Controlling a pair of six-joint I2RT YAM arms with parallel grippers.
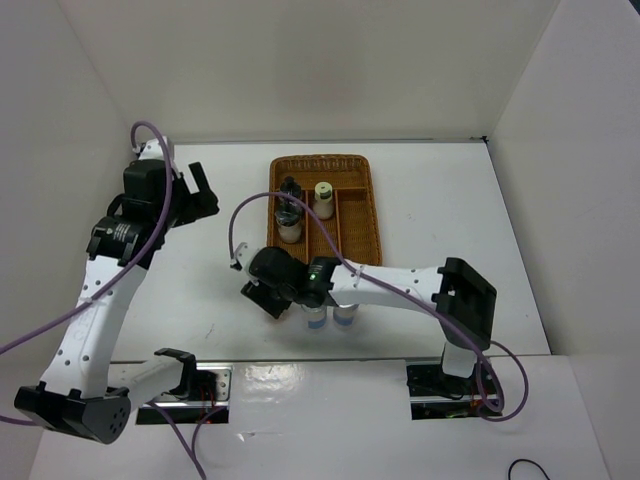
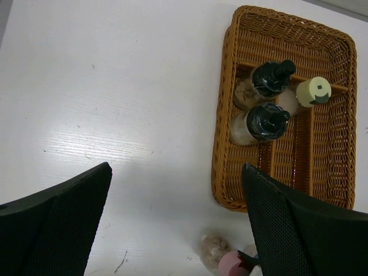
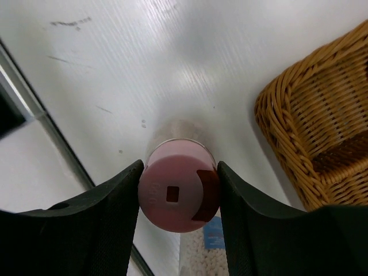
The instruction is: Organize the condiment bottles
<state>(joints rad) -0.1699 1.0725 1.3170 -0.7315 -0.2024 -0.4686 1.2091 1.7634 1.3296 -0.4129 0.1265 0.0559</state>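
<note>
My right gripper (image 3: 179, 168) is shut on the pink-capped shaker (image 3: 178, 192), one finger on each side of the cap, just left of the tray's near corner. In the top view the right gripper (image 1: 268, 290) hides it. The pink cap also shows in the left wrist view (image 2: 233, 265). Two blue-banded shakers (image 1: 315, 318) (image 1: 345, 316) stand beside it near the front edge; one shows in the right wrist view (image 3: 213, 247). Two black-capped shakers (image 1: 290, 190) (image 1: 290, 226) and the yellow-green-capped one (image 1: 323, 198) stand in the wicker tray (image 1: 360, 215). My left gripper (image 1: 195, 190) is open and empty, high to the tray's left.
The wicker tray (image 2: 227, 144) has long dividers and lies at the middle back of the white table. White walls close in the left, back and right. The right arm's link (image 1: 400, 285) stretches across in front of the tray.
</note>
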